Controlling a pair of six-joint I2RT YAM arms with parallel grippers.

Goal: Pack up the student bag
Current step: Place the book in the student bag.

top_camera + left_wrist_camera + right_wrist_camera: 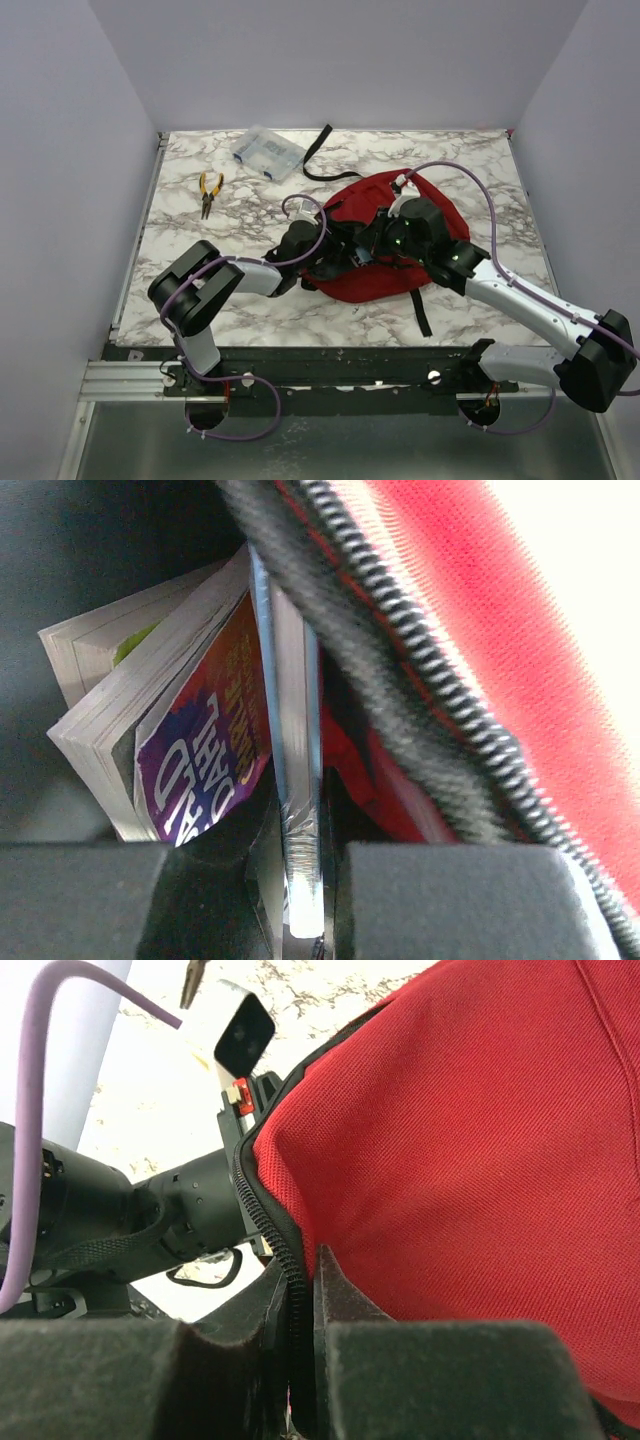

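Left pincer clamps a thin book beside a "DAHL" paperback; right pincer pinches the student bag.

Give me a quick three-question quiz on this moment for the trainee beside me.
1. True or false: the pliers lie on the table, outside the student bag.
2. What sits between the right gripper's fingers? A: the bag's zip edge. B: the pliers. C: the clear box.
3. What does the left wrist view show inside the bag, and what does the left gripper pinch?
Key: 1 true. 2 A. 3 paperback books; a thin blue-edged book.
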